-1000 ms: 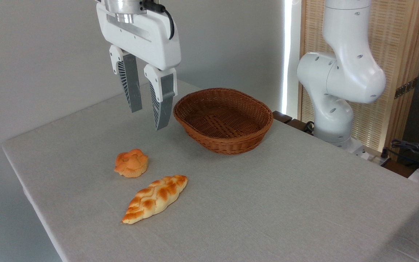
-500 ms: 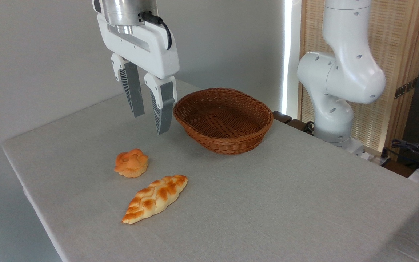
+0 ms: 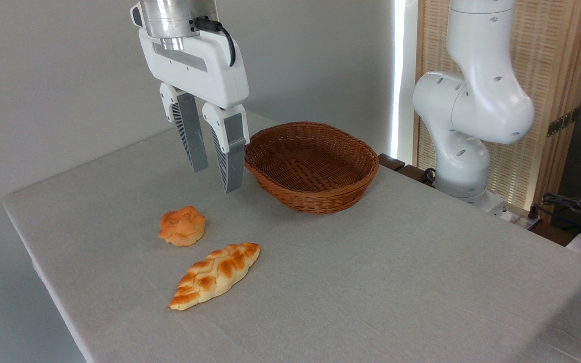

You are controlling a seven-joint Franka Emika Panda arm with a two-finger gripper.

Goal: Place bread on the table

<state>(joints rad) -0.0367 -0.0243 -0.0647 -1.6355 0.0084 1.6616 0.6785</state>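
Observation:
The bread (image 3: 215, 275), a long braided golden-brown loaf with pointed ends, lies flat on the light grey table (image 3: 371, 282) near the front left. My gripper (image 3: 217, 180) hangs in the air well above and behind it, just left of the basket. Its two grey fingers are apart with nothing between them, so it is open.
A small round orange knotted bun (image 3: 182, 225) sits just behind the loaf. An empty brown wicker basket (image 3: 310, 165) stands behind centre, close to my fingers. The arm's white base (image 3: 464, 126) rises at the table's right back edge. The table's left edge is near the loaf.
My gripper has moved down a little. The loaf, bun and basket have not moved.

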